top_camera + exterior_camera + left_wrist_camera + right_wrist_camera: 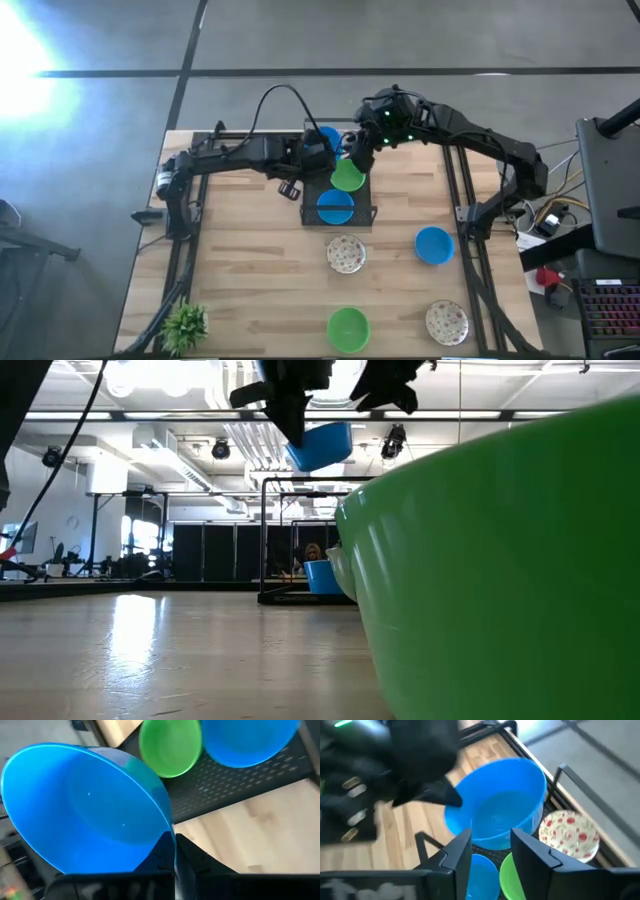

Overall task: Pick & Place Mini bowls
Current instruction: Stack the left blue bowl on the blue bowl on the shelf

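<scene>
A black wire rack (372,212) stands at the table's far edge with a blue mini bowl (335,207) and a tilted green mini bowl (347,177) in it. My left gripper (318,150) is shut on another blue mini bowl (85,810), held up over the rack's far end (320,445). My right gripper (490,850) hovers partly open high above the green bowl (507,876), facing the raised blue bowl (495,815); I see nothing between its fingers. A floral mini bowl (568,834) lies beyond the raised one. My left gripper pinches the raised blue bowl by its rim (169,826), one finger inside the bowl and one outside. The fingers come from the table's left, slanting down. The bowl is lifted clear of the rack and tilted, its opening turned sideways.
On the table near the front lie a floral bowl (346,254), a blue bowl (433,245), a green bowl (347,328) and another floral bowl (446,322). A small potted plant (185,325) stands at the near left corner. The green bowl (500,560) fills much of the low view.
</scene>
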You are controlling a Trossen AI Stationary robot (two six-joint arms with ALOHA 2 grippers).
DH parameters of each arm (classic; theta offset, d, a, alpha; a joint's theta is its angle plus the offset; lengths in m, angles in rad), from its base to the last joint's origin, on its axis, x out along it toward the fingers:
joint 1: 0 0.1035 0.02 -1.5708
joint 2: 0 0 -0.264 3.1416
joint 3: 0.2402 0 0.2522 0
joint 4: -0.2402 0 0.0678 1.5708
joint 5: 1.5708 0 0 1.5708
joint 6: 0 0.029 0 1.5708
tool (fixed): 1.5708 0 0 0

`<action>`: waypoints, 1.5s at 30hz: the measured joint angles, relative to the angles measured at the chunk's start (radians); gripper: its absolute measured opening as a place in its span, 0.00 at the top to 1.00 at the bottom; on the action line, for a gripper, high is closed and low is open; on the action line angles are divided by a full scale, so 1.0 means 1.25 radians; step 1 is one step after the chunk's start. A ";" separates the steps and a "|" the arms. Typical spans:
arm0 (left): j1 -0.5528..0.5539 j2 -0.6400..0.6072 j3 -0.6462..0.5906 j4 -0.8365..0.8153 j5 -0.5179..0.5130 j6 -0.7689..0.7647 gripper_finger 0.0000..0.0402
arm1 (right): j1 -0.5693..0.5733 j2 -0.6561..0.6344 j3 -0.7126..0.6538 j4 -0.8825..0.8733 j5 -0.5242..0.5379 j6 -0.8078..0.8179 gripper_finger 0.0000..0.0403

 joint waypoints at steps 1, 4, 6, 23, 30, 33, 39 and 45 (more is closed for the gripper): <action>-0.006 0.000 0.000 0.003 -0.024 0.005 1.00 | -0.003 0.006 0.000 0.004 0.000 0.023 0.65; -0.018 0.000 0.000 0.014 -0.071 0.024 1.00 | -0.012 0.025 0.000 0.009 0.004 0.057 0.63; -0.023 0.000 0.000 0.018 -0.072 0.026 1.00 | -0.014 0.037 0.000 0.013 0.003 0.070 0.63; -0.037 0.000 0.001 0.043 -0.068 0.005 1.00 | -0.031 0.079 0.000 0.002 0.040 0.096 0.73; -0.039 0.000 0.003 0.057 -0.067 -0.005 1.00 | -0.032 0.083 0.000 0.006 0.062 0.070 0.95; -0.040 -0.001 0.001 0.060 -0.067 -0.012 1.00 | -0.031 0.083 0.000 0.006 0.077 0.065 0.97; -0.041 -0.002 -0.001 0.060 -0.069 -0.018 0.97 | -0.031 0.084 0.000 0.006 0.079 0.064 0.98; -0.040 -0.002 -0.001 0.053 -0.075 -0.041 0.89 | -0.031 0.084 -0.001 0.004 0.079 0.067 0.98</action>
